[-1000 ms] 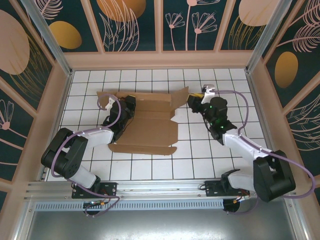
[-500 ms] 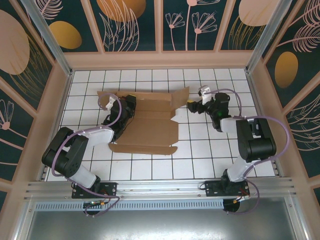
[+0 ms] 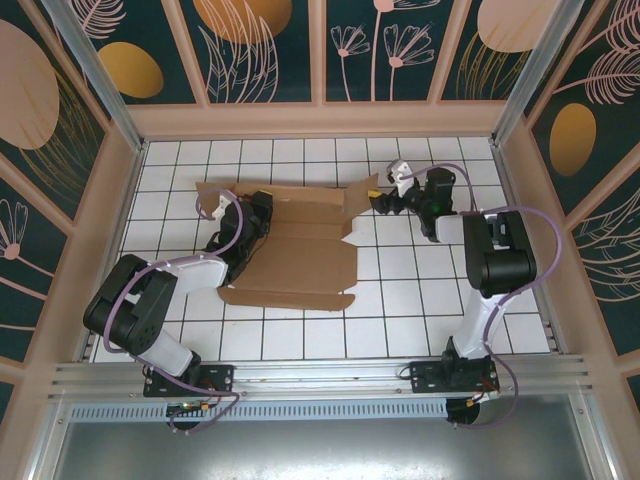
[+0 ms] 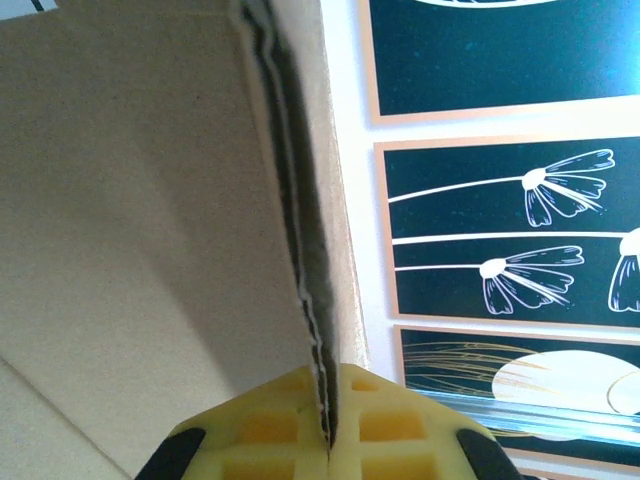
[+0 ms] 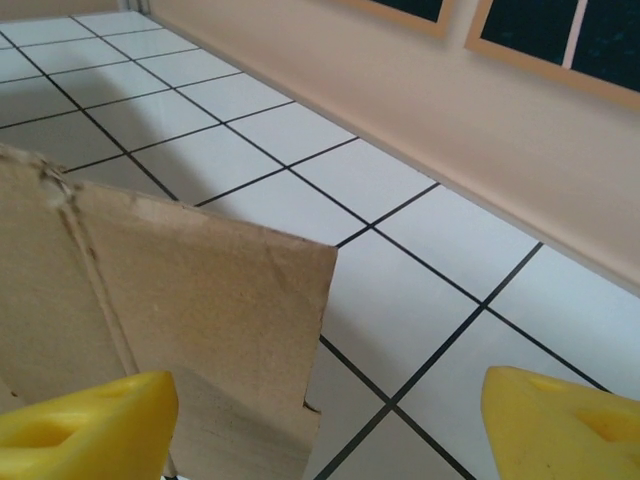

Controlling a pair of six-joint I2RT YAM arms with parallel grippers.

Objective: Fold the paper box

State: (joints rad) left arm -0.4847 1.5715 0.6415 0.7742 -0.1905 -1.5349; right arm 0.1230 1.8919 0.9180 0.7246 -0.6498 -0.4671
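Folding paper box on counter, long axis 9-to-3 | left pincer pinched tight on its 12 o'clock wall | right pincer wide, holding nothing | raised flap just at the box's 3 o'clock, right arm nearer to that flap

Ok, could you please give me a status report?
Left hand shut on paper box flap. Right hand open at raised right flap. Nothing in the way.
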